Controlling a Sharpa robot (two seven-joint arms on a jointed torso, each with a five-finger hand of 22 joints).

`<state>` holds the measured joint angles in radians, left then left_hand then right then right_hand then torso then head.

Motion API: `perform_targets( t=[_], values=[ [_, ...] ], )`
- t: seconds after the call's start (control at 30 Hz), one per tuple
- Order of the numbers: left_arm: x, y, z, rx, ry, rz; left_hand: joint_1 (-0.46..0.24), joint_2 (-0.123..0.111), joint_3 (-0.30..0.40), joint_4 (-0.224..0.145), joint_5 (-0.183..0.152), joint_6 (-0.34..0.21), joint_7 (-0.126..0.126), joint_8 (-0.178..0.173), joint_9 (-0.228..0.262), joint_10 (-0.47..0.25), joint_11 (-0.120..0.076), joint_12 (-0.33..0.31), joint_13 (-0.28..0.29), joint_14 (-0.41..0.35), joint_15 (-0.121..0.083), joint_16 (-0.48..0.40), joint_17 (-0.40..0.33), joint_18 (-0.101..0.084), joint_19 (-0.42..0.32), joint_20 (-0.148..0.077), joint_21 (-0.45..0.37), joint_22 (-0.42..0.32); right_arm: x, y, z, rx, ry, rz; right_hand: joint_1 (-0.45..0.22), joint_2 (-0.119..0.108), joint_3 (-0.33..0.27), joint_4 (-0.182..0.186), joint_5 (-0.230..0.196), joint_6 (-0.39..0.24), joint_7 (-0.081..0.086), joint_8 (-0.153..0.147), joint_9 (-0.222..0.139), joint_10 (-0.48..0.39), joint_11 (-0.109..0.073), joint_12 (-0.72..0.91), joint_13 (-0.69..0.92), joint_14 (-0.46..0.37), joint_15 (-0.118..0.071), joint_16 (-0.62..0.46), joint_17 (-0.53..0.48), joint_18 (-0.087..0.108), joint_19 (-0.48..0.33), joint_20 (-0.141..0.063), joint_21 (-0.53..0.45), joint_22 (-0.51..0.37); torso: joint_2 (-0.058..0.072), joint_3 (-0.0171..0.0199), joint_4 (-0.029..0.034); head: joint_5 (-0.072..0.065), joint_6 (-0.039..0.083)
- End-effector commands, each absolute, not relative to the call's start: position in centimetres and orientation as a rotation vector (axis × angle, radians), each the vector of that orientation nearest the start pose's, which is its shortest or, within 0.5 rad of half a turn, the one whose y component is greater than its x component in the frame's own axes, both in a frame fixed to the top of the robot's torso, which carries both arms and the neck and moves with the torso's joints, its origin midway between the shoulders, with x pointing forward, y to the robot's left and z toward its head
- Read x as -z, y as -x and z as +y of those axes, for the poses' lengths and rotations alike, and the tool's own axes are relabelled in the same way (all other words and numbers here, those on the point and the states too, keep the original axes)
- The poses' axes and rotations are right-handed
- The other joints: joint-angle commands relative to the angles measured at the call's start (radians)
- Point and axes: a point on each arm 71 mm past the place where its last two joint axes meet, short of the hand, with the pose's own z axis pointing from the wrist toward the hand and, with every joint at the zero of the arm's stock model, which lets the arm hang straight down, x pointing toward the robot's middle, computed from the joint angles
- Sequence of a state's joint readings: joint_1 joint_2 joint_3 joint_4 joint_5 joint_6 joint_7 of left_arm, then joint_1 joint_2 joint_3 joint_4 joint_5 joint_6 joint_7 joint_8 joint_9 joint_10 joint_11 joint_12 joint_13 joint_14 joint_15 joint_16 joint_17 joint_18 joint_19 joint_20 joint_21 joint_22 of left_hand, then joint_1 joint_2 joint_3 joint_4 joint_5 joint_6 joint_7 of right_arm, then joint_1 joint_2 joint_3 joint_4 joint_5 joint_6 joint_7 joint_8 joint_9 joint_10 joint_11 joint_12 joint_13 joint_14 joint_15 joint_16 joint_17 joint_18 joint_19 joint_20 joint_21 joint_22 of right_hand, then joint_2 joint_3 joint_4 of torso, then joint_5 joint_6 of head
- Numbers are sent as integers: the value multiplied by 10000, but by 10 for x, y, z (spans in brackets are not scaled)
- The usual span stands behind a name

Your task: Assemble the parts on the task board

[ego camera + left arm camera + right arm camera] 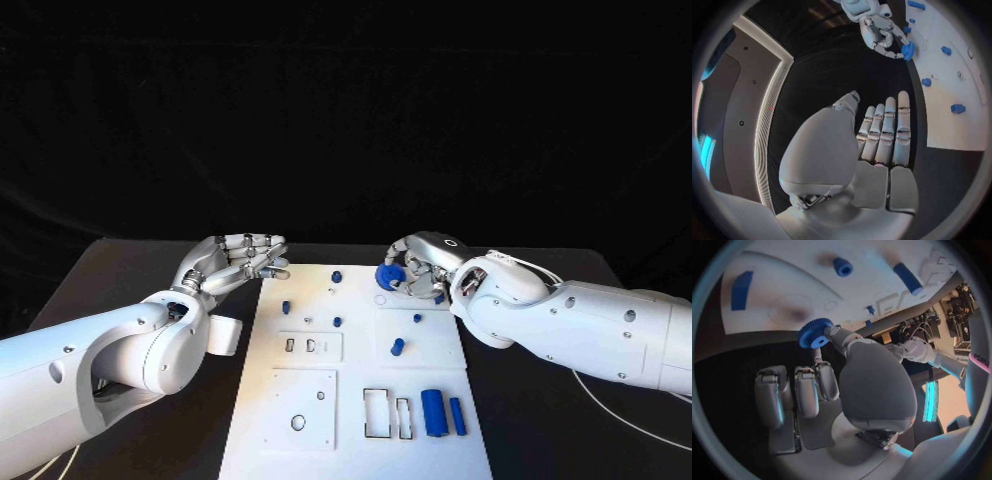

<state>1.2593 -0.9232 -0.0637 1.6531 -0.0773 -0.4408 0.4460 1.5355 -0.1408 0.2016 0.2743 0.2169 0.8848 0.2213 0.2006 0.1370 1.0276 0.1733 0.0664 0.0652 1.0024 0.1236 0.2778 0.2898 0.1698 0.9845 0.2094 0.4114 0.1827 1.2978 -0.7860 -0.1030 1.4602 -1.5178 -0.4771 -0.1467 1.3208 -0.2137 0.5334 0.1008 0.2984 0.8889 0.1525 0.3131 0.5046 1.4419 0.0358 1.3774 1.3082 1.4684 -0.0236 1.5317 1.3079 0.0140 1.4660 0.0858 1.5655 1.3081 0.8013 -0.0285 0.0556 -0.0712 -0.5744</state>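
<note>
The white task board lies in the middle of the black table. My right hand hovers over the board's far end and pinches a blue toothed gear between thumb and finger. The right wrist view shows the gear at the fingertips, just off the board. My left hand is at the board's far left corner, fingers straight and side by side, holding nothing. The left wrist view shows those fingers beside the board, with the right hand and gear farther off.
Small blue pegs stand across the board. Two long blue blocks lie near its front right, beside rectangular slots. A cable runs on the table under the right arm.
</note>
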Motion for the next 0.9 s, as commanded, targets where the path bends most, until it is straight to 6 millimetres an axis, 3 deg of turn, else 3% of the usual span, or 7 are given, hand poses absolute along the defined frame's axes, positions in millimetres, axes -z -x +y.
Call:
perform_targets(
  t=[0.03, 0.3, 0.47, 0.73, 0.8, 0.9],
  values=[
    [143, -473, 214, 15211, 9588, 13319, 103, -4, 64, -15, -31, -92, -5, -36, -15, -53, -8, -37, -5, -73, -13, -40, 9, 96, -39, 7, 51, 14, 139, -497, -172, -5873, 2473, 13488, -208, 2, 70, 5, 42, 604, -338, 81, 94, 51, 5, 77, 886, 811, -65, 55, 1566, -140, 1047, -51, 53, 2627, 0, -12, -5, 19, 36],
    [143, -473, 211, 15247, 9576, 13334, 106, 3, 71, -17, -34, -94, -6, -38, -16, -58, -8, -36, -4, -75, -13, -43, 13, 95, -42, 7, 55, 16, 136, -493, -132, -6291, 3070, 13288, -333, -47, 116, 20, -53, 608, -340, 48, 101, 48, 3, 61, 878, 805, -69, 44, 1534, -140, 1047, -59, 53, 2627, 37, -43, 62, 54, 35],
    [143, -473, 210, 15266, 9571, 13343, 107, 3, 72, -17, -35, -95, -6, -39, -16, -59, -8, -36, -4, -76, -12, -44, 14, 95, -43, 7, 56, 16, 142, -496, -115, -6364, 3260, 13334, -362, -61, 125, 23, -78, 602, -338, 36, 102, 38, 5, 44, 864, 804, -70, 43, 1530, -140, 1047, -60, 53, 2627, 45, -23, 50, 55, 49],
    [143, -473, 209, 15285, 9559, 13341, 107, 3, 72, -17, -35, -95, -6, -39, -16, -59, -8, -36, -4, -76, -12, -44, 14, 95, -43, 7, 56, 16, 154, -500, -96, -6426, 3523, 13640, -450, -92, 147, 36, -147, 588, -330, 3, 105, 35, 11, 36, 863, 803, -66, 41, 1527, -140, 1047, -61, 53, 2627, 59, -33, 62, 82, -1],
    [143, -473, 209, 15288, 9557, 13340, 107, 3, 72, -17, -35, -95, -6, -39, -16, -59, -8, -36, -4, -76, -12, -44, 14, 95, -43, 7, 56, 16, 158, -501, -94, -6402, 3554, 13765, -450, -92, 147, 36, -147, 588, -330, 3, 105, 35, 11, 36, 863, 803, -66, 41, 1527, -140, 1047, -61, 53, 2627, 64, -47, 80, 57, -7],
    [143, -473, 209, 15292, 9556, 13342, 111, 7, 79, -20, -40, -97, -8, -41, -16, -66, -7, -35, -4, -81, -10, -51, 20, 94, -52, 8, 61, 18, 163, -502, -92, -6351, 3581, 13926, -494, -107, 156, 42, -195, 580, -326, -15, 106, 26, 14, 21, 852, 801, -64, 37, 1515, -140, 1047, -60, 53, 2627, 62, -36, 76, 14, 1]
  ],
)
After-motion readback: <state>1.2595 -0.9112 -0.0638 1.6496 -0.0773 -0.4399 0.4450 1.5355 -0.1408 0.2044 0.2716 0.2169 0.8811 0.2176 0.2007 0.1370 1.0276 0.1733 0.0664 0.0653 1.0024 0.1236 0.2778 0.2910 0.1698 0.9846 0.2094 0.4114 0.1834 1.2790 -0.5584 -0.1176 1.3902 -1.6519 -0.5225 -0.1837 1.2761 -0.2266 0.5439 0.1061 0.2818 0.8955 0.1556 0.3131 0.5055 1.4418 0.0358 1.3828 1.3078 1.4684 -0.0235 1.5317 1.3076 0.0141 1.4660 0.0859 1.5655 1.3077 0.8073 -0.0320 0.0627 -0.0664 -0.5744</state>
